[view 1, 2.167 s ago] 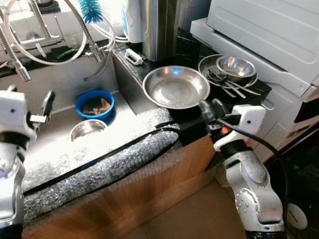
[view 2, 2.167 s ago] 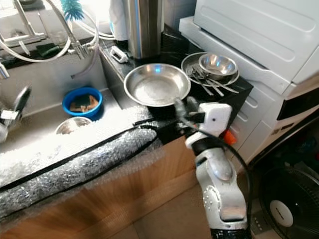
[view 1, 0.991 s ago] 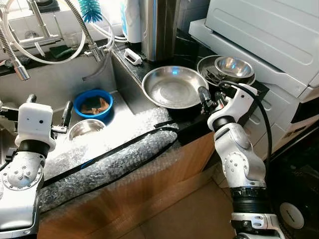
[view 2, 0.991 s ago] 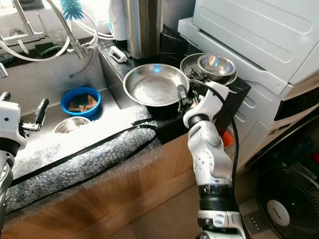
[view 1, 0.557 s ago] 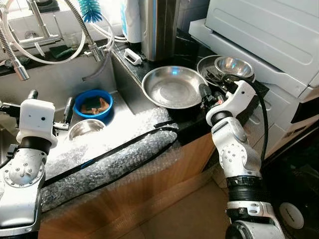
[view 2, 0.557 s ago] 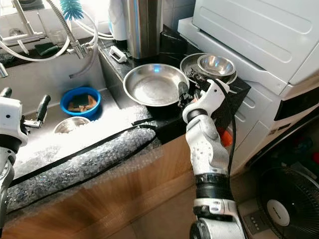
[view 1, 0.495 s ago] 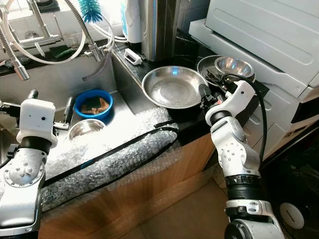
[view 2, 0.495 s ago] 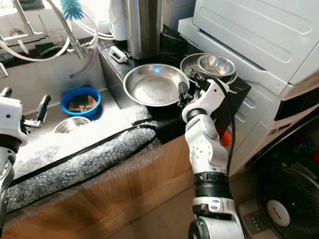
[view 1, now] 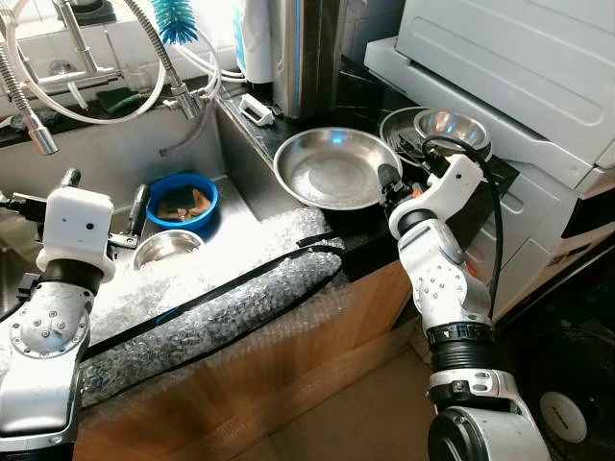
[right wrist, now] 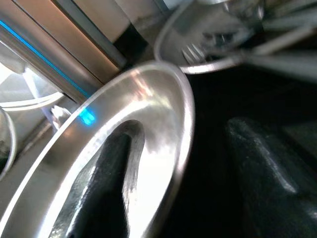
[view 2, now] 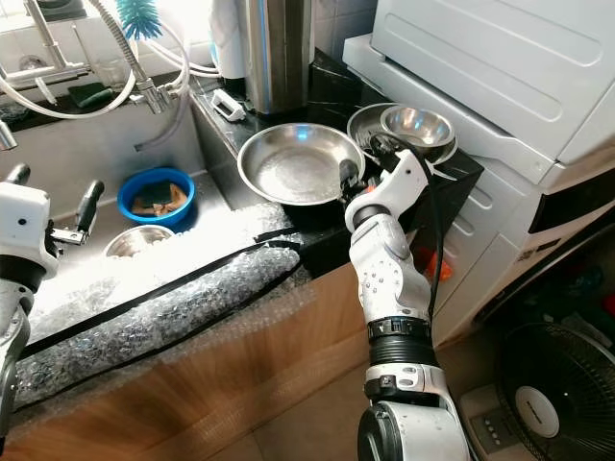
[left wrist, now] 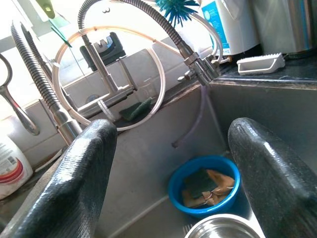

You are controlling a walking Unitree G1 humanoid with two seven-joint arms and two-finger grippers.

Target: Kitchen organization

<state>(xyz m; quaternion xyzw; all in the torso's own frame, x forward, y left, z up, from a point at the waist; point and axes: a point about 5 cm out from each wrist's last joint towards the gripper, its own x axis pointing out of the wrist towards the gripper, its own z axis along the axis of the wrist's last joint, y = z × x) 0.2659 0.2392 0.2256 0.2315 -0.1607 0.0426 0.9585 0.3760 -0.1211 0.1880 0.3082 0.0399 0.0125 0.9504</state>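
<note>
Sink (view 1: pixel 115 173) holds a blue bowl (view 1: pixel 183 201) and a small steel bowl (view 1: pixel 165 249); large steel bowl (view 1: pixel 336 168) sits on the black counter (view 1: pixel 360 96); right gripper (right wrist: pixel 173 163) straddles its rim, fingers spread; left gripper (left wrist: pixel 171 158) hovers released over the sink.

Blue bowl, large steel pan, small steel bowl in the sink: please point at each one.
blue bowl (view 1: pixel 154 196), left eye view, left rim.
large steel pan (view 1: pixel 332 173), left eye view, inner bottom.
small steel bowl (view 1: pixel 165 248), left eye view, inside.
</note>
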